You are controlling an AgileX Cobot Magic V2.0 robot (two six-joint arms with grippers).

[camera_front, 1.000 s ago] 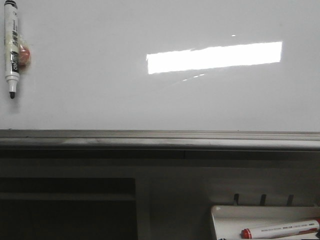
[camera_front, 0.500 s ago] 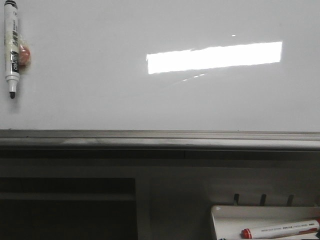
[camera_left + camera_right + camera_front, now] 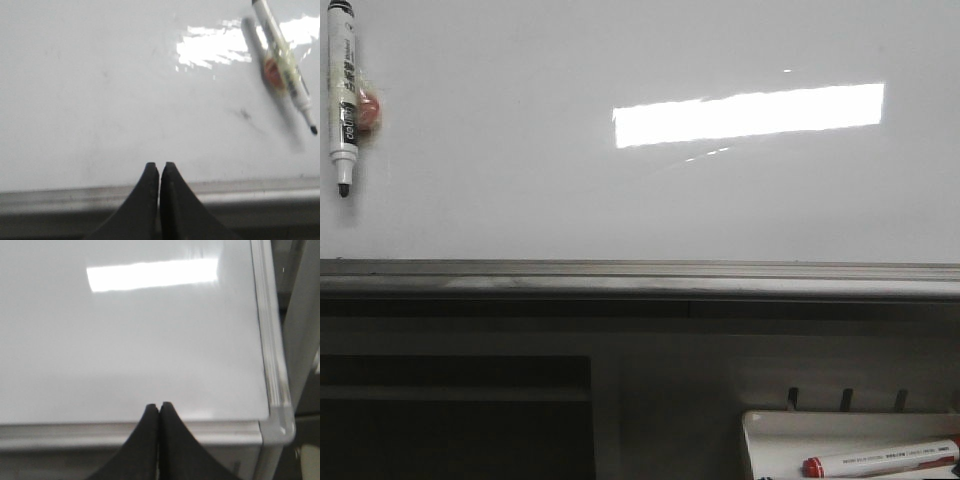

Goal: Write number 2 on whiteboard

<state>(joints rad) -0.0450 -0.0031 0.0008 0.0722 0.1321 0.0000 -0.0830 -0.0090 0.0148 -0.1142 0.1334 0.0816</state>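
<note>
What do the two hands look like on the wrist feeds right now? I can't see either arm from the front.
Only the fingertips show. The left hand has two plain black fingers that widen toward the base and taper to rounded tips. The right hand looks the same: matte black, smooth and tapered. No cables, markings or pads are visible, and the front view shows neither arm.

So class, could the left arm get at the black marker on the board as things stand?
Probably yes. The marker lies alone on the whiteboard, nothing between it and the left gripper. The jaws are shut, though, and must open first.
</note>
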